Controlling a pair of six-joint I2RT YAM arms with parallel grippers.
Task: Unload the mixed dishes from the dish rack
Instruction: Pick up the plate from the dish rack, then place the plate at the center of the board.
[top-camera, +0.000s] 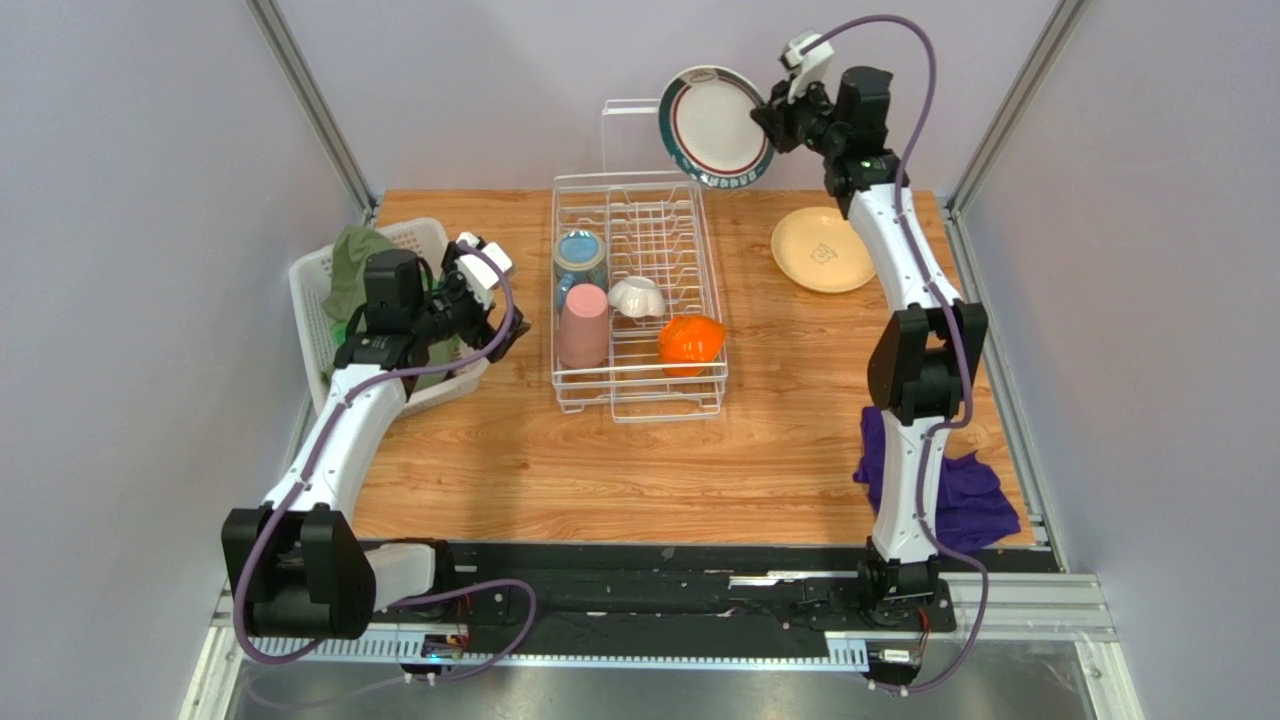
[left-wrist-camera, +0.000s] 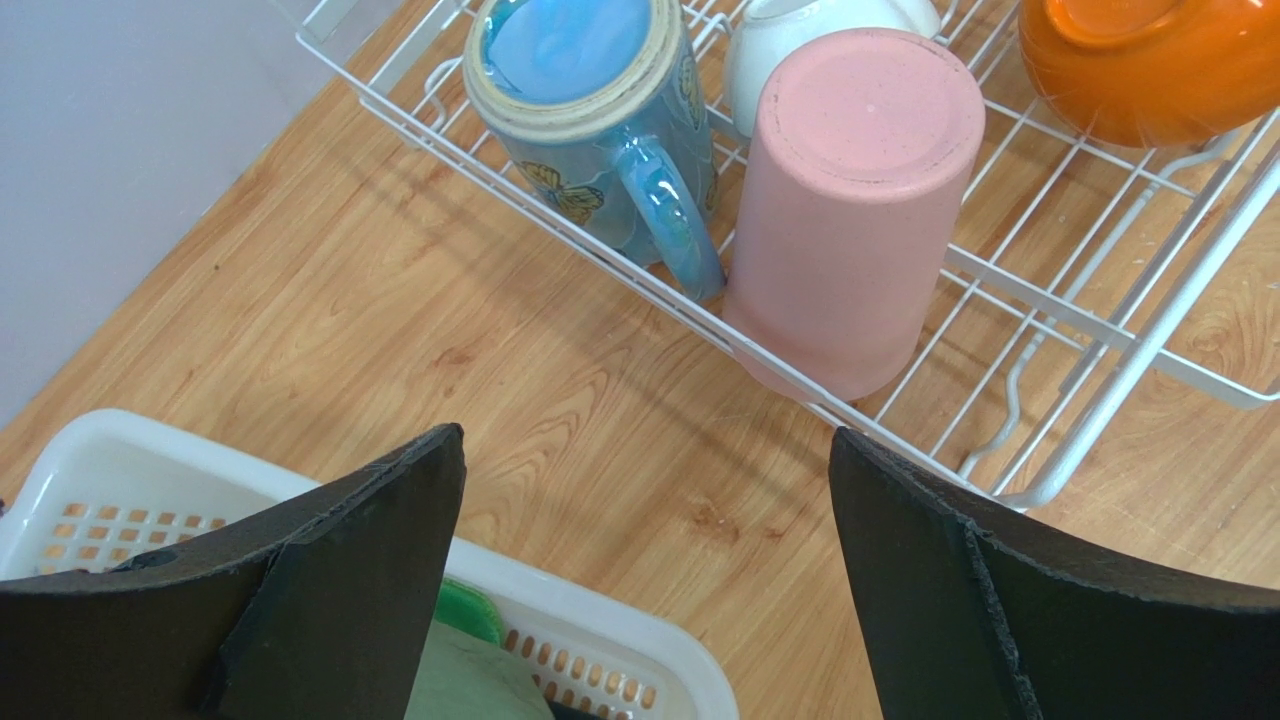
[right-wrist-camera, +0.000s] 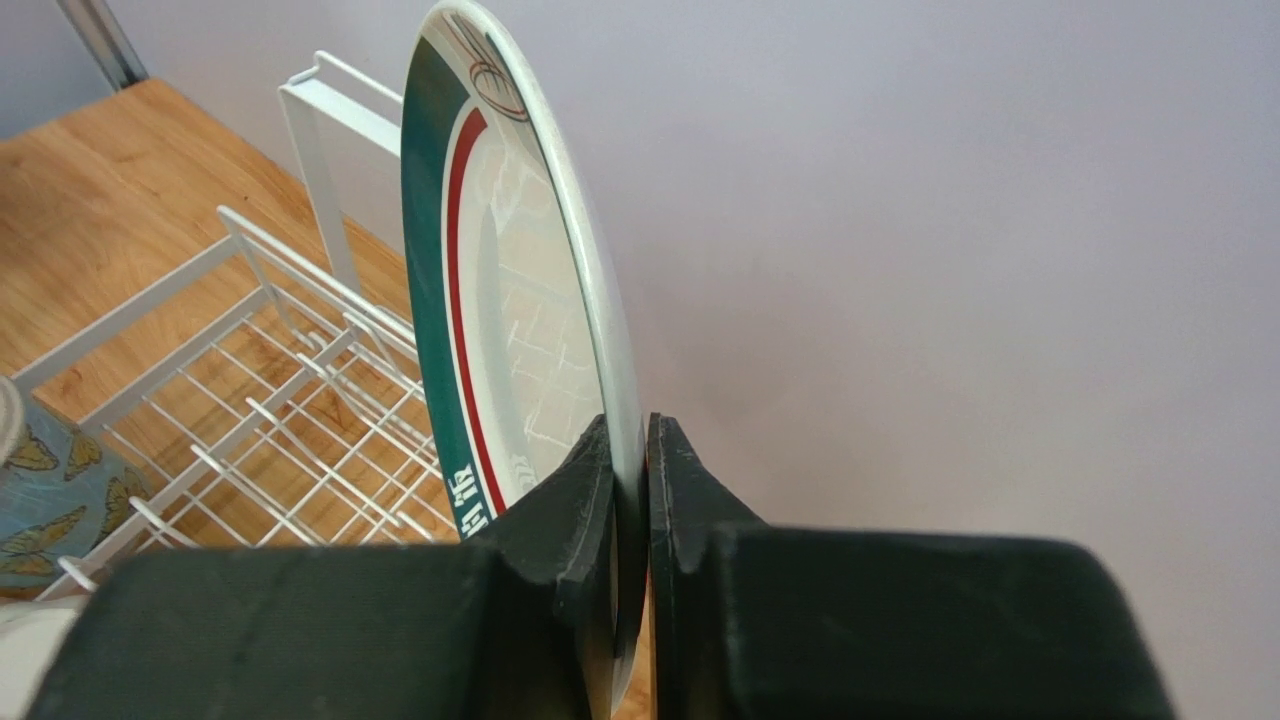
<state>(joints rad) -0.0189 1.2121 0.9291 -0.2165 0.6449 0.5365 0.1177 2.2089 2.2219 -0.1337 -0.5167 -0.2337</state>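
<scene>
1. The table (top-camera: 526, 480) is wood-grained board, warm in tone and smooth, with a low sheen.
2. The dish rack (top-camera: 639, 225) is thin wire with a smooth white coating; the open frame (top-camera: 631, 138) at its far end looks like coated wire too.
3. The dark-rimmed white plate (right-wrist-camera: 496, 300) is glazed and glossy, with reflections on its face.
4. The pink cup (left-wrist-camera: 857, 195) looks matt and finely speckled, while the blue patterned mug (left-wrist-camera: 579, 90) and orange bowl (left-wrist-camera: 1150, 68) are shiny and glazed.
5. The basket (left-wrist-camera: 631, 660) on the left is white perforated plastic, with soft green cloth (top-camera: 358, 258) inside.
6. A purple cloth (top-camera: 969, 503) lies crumpled at the near right.
7. The left gripper (left-wrist-camera: 646, 438) has matt black fingers (left-wrist-camera: 361, 570) with a faintly grainy face.
</scene>
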